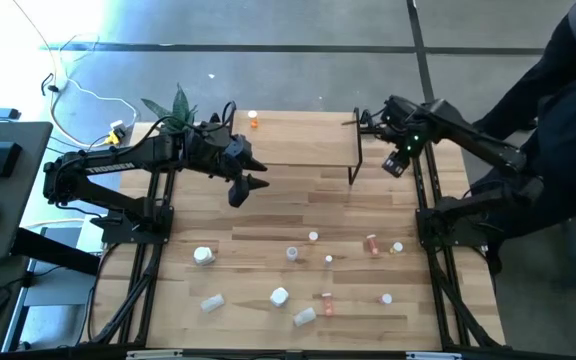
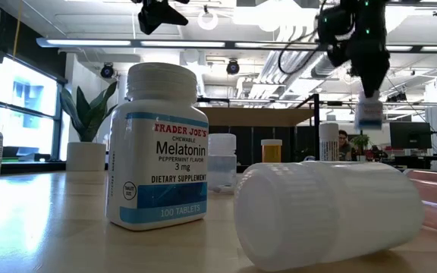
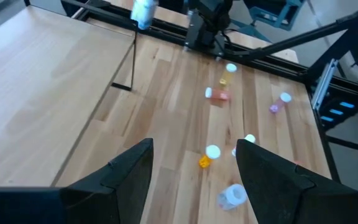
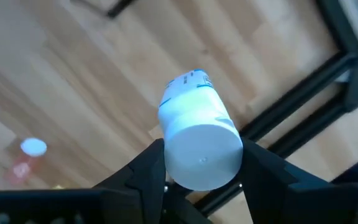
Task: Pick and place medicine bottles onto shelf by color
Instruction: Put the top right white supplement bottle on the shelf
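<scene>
Medicine bottles lie spread over the front half of the table (image 1: 268, 215), and I have one white bottle (image 4: 197, 134) pinched between my right jaws (image 4: 202, 163), cap toward the camera. Those jaws hang up in the air by the right end of the shelf (image 1: 303, 140), near the table's right rail. My left jaws (image 3: 194, 165) are wide apart and hold nothing. They hover above bare boards just in front of the shelf. One orange bottle (image 1: 254, 120) stands near the shelf's back edge.
</scene>
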Controlling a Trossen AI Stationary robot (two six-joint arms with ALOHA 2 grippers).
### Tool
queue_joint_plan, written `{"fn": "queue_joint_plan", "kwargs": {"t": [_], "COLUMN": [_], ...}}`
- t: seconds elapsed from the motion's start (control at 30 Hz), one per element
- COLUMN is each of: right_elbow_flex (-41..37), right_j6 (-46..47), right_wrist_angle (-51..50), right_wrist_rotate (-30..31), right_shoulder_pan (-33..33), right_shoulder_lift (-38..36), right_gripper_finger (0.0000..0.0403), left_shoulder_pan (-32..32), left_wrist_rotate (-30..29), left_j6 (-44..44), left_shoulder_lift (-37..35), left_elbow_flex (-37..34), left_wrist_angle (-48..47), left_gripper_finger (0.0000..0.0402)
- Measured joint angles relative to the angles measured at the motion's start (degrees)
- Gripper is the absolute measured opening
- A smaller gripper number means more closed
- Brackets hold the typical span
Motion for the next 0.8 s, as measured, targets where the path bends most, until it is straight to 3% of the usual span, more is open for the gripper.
{"fn": "queue_joint_plan", "kwargs": {"t": [0.33,0.8], "right_elbow_flex": [16.98,41.56], "right_j6": [0.83,-3.21], "right_wrist_angle": [-0.41,-2.1], "right_wrist_rotate": [3.99,4.28], "right_shoulder_pan": [0.0,0.0], "right_shoulder_lift": [2.1,19.25], "right_gripper_finger": [0.0155,0.0155], "left_shoulder_pan": [0.0,0.0], "left_wrist_rotate": [-0.07,-1.14], "left_j6": [0.0,0.0], "left_shoulder_lift": [0.0,0.0], "left_elbow_flex": [0.0,0.0], "left_wrist_angle": [0.0,0.02], "left_gripper_finger": [0.0218,0.0218]}}
